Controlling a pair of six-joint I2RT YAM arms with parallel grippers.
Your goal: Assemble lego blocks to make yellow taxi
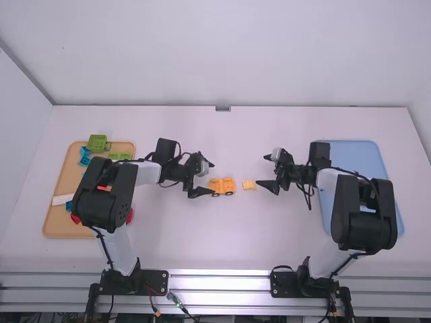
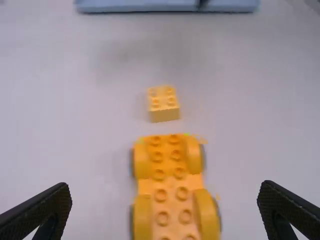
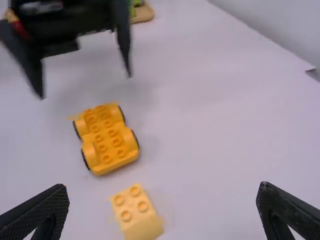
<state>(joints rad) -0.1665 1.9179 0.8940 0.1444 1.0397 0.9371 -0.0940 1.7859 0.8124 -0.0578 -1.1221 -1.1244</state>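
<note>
1. The yellow base (image 1: 222, 186), on its wheels, stands at the middle of the high view, its studs upward and bare.
2. The yellow brick (image 1: 249, 184) lies on the table just right of the base there, studs up, apart from it.
3. The left gripper (image 1: 213, 178) is open beside the base's left end in the high view, gripping nothing.
4. The right gripper (image 1: 261, 170) is also open and holds nothing; it is just right of the brick in that view.
5. Done, as far as the pictures show: base and brick are both out on the table, close together. Nothing is joined on top.
6. Left: the brick has to be set and pressed onto the studs, probably the step in hand; the taxi looks barely begun.
7. Green blocks (image 1: 97, 142) and other coloured ones sit in the tan tray (image 1: 67, 231) at the frame's left; their part in the taxi is unclear.
</note>
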